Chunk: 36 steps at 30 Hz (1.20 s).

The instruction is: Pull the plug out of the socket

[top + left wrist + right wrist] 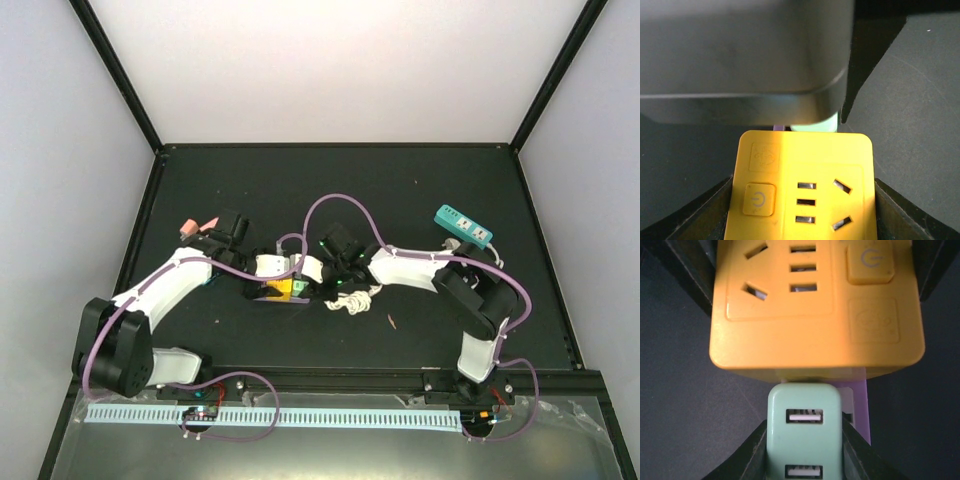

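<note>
Mint-green plug is sitting clamped between the right gripper's narrowly parted fingers, its far end touching the yellow socket just ahead. The left gripper, half-spread, is gripping that socket's sides.

Overhead view: set above and behind me, looking down on the whole dark surface from afar. Left and right wrist views: each looks along my own fingers at very close range, from opposite ends. All three views share the yellow socket.
</note>
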Each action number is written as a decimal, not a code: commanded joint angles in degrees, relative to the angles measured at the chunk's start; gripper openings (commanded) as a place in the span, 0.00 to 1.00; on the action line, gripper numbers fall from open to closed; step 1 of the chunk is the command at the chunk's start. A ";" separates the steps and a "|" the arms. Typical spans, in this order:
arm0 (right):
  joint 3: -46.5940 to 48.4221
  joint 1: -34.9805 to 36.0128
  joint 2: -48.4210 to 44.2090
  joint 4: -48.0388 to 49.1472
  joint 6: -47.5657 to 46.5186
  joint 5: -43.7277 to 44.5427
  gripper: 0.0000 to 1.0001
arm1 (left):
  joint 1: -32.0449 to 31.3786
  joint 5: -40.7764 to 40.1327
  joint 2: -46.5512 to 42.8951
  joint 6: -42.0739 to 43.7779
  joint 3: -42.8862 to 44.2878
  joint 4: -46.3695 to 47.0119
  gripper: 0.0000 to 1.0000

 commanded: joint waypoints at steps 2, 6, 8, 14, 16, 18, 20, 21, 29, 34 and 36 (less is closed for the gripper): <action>-3.18 0.04 -2.07 -5.61 2.18 0.73 0.01 | -0.82 2.48 0.99 3.52 -1.80 0.07 0.20; -1.73 0.02 -3.12 -5.84 4.44 -3.67 0.01 | -0.83 0.21 0.85 3.75 -2.93 1.09 0.20; -1.40 0.01 -3.62 -5.85 5.04 -3.89 0.01 | -0.90 -0.52 0.63 3.83 -3.46 1.18 0.20; -3.76 0.61 -6.54 -2.88 4.59 1.68 0.01 | -1.09 -1.37 0.61 3.79 -4.36 1.45 0.19; -4.42 0.96 -7.10 -2.23 4.20 3.77 0.01 | -1.18 -1.52 0.69 3.67 -4.47 1.58 0.19; -4.43 0.96 -7.27 -2.67 4.00 3.14 0.01 | -1.32 -1.80 0.82 3.67 -4.52 1.63 0.19; -3.83 0.92 -7.39 -4.05 4.09 0.90 0.01 | -1.36 -2.11 0.84 3.66 -4.65 1.73 0.19; -3.66 0.93 -7.51 -4.32 4.34 0.21 0.01 | -1.36 -2.22 0.86 3.67 -4.63 1.72 0.19; -2.79 -1.19 -9.54 -9.74 2.62 0.45 0.01 | -1.36 -2.57 0.69 2.80 -4.60 1.75 0.19; -4.13 -1.86 -13.61 -10.41 2.73 -1.89 0.01 | -1.36 -3.47 0.69 2.48 -4.92 1.88 0.19; -4.23 -2.41 -14.90 -10.52 3.54 -2.92 0.01 | -1.36 -3.77 0.63 2.31 -5.13 2.10 0.19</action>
